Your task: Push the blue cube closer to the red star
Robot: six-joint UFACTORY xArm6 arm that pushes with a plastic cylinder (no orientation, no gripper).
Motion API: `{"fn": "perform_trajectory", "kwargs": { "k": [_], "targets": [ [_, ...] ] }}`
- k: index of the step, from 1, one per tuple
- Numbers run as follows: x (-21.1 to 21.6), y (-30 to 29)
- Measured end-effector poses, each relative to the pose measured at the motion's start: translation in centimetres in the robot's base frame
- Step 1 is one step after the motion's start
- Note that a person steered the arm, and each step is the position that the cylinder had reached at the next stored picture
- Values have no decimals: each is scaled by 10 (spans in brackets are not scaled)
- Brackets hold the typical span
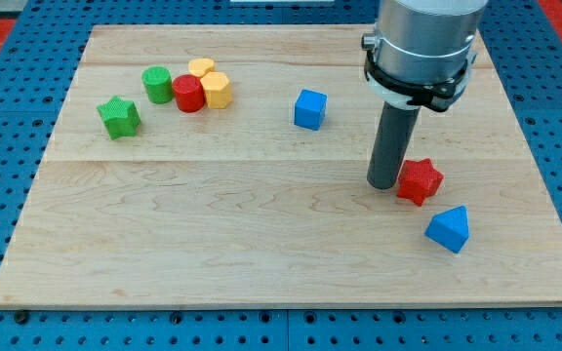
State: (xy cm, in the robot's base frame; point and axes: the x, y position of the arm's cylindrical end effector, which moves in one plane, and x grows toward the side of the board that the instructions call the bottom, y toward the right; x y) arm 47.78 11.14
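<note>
The blue cube (310, 108) sits on the wooden board, a little right of centre toward the view's top. The red star (420, 180) lies at the right, lower than the cube. My tip (383, 184) is the lower end of the dark rod and stands right against the red star's left side. The tip is to the lower right of the blue cube, well apart from it.
A blue triangular block (449, 229) lies below and right of the red star. At the upper left are a green star (119, 117), a green cylinder (157, 84), a red cylinder (188, 94) and two yellow blocks (217, 90), (201, 67). The board (261, 244) rests on a blue pegboard.
</note>
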Motion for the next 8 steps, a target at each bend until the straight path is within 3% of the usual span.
{"fn": "perform_trajectory", "kwargs": {
  "k": [1,2,4,5,7,8],
  "targets": [
    [0,26],
    [-6,-7],
    [-55,-235],
    [-94,-275],
    [-113,-47],
    [-113,17]
  ]
}}
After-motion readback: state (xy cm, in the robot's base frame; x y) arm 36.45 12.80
